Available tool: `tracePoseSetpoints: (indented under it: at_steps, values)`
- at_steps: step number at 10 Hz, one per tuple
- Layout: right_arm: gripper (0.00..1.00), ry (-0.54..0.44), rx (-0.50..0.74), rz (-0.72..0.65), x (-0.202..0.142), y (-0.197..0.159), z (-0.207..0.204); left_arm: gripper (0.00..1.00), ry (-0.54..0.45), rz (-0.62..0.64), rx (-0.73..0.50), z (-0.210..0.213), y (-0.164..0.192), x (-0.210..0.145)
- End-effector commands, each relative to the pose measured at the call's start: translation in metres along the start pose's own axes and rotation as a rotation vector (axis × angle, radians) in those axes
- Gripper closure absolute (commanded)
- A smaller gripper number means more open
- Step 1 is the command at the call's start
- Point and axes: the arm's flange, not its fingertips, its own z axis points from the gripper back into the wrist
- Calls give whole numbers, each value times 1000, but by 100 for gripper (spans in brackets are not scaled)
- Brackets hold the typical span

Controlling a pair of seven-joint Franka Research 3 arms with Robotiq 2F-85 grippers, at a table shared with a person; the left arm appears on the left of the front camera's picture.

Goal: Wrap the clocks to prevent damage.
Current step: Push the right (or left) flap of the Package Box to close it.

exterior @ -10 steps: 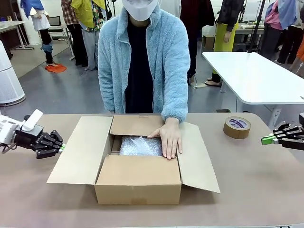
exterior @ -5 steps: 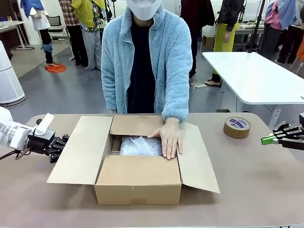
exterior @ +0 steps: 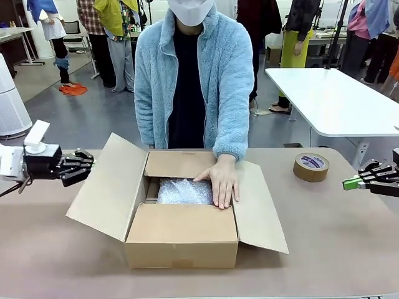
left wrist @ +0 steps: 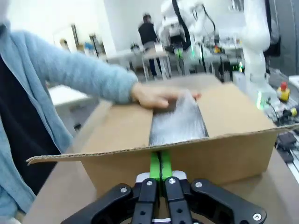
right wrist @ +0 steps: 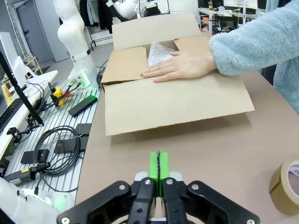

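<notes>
The clocks are a whitish bubble-wrap bundle lying inside the open cardboard box. The person's hand rests flat on the box's right edge, beside the bundle. My left gripper is shut with nothing in it, its tips against the outer face of the box's left flap, which tilts upward. In the left wrist view the shut green pads touch that flap, with the bundle beyond it. My right gripper hangs shut and empty at the table's right edge, well apart from the box.
A brown tape roll lies at the back right of the table, also seen as a tape roll near my right gripper. The box's right flap lies spread flat. The person stands at the far edge.
My left gripper has risen and moved toward the box, lifting the left flap from flat to tilted up. The right arm and the person's hand have stayed still.
</notes>
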Motion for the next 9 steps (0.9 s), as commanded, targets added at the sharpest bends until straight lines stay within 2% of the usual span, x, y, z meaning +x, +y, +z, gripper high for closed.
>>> tracePoseSetpoints:
  at_steps: [1, 4, 6, 7, 9]
  values:
    - [99, -9, 0, 1, 0, 0, 1, 100, -99, -41, 30, -2, -20, -51]
    - [99, -9, 0, 1, 0, 0, 1, 100, -79, 11, -23, -24, -15, -63]
    - [99, -9, 0, 1, 0, 0, 1, 100, 6, 69, -33, -29, -16, -67]
    - [99, -9, 0, 1, 0, 0, 1, 100, -68, 65, -33, -19, 0, -12]
    - [99, -9, 0, 1, 0, 0, 1, 100, -68, 65, -33, -19, 0, -12]
